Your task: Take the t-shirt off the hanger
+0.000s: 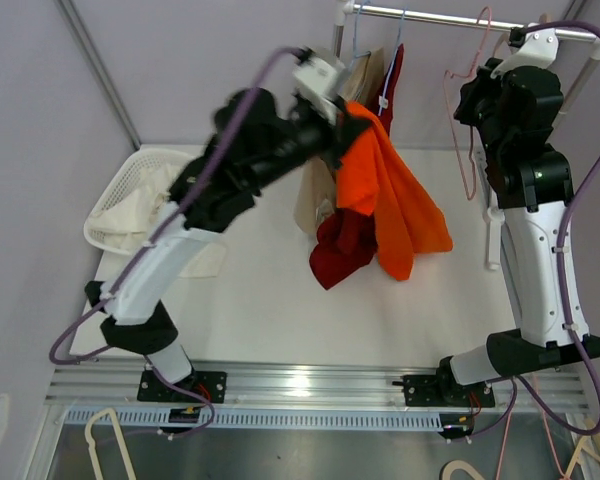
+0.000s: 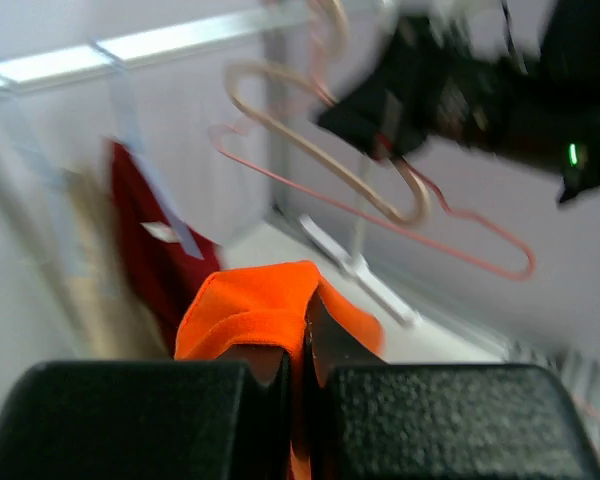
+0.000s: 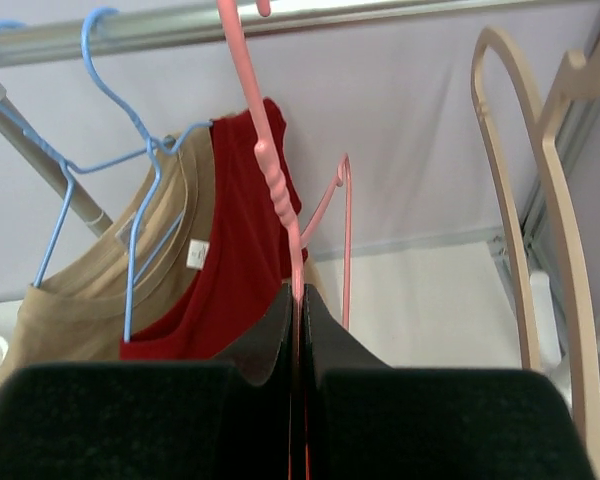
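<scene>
The left end effector (image 1: 352,125) is clamped on the orange t-shirt (image 1: 390,195), which drapes downward over the counter (image 1: 260,300), apparently clear and left of the pink hanger (image 3: 280,190) pinched in the right end effector (image 3: 298,300).

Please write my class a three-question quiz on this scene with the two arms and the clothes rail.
1. True or false: the left gripper is shut on the orange t-shirt.
2. What does the right gripper hold? A a towel; B the pink hanger; C a bottle.
3. Fill in: the tan shirt on the rail hangs from a ___ hanger.
Key: 1 true; 2 B; 3 blue.
</scene>
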Robot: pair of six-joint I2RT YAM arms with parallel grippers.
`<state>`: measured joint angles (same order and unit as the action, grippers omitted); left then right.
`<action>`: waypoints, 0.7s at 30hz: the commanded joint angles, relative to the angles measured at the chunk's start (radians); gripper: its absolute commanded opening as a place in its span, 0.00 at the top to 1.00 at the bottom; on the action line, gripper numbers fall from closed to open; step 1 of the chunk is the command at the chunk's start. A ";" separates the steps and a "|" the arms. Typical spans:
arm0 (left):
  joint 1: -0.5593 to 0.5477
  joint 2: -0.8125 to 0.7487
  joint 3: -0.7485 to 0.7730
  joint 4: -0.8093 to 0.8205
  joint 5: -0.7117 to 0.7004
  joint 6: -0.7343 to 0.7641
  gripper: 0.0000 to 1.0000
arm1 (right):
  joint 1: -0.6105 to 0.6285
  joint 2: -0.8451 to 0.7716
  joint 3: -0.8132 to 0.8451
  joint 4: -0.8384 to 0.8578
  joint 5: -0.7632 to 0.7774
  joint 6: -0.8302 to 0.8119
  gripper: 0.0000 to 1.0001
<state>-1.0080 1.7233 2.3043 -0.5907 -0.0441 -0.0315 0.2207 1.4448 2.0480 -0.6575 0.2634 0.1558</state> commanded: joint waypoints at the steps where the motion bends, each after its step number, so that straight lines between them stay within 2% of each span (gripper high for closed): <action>1: 0.148 -0.140 0.133 0.040 0.003 0.015 0.97 | -0.017 -0.009 0.000 0.209 -0.058 -0.071 1.00; 2: 0.239 -0.209 0.074 0.124 -0.016 0.001 0.97 | -0.026 0.012 0.015 0.235 -0.062 -0.082 1.00; 3: 0.240 -0.209 0.013 0.124 -0.016 0.001 0.97 | -0.026 0.012 0.015 0.236 -0.064 -0.082 1.00; 4: 0.294 -0.262 -0.018 0.214 -0.034 0.005 0.97 | -0.036 0.031 0.037 0.239 -0.069 -0.084 1.00; 7: 0.380 -0.306 -0.091 0.325 -0.086 0.010 0.99 | -0.055 0.063 0.064 0.242 -0.085 -0.073 1.00; 11: 0.560 -0.280 -0.068 0.420 -0.102 -0.002 0.99 | -0.084 0.126 0.115 0.234 -0.095 -0.064 1.00; 16: 0.670 -0.226 -0.051 0.529 -0.103 0.021 0.99 | -0.109 0.167 0.123 0.249 -0.105 -0.052 1.00; 21: 0.755 -0.105 0.043 0.574 -0.105 0.045 0.99 | -0.135 0.233 0.155 0.262 -0.124 -0.045 1.00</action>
<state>-0.2920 1.5658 2.2906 -0.1226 -0.1486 -0.0158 0.1013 1.6558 2.1384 -0.4606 0.1623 0.1040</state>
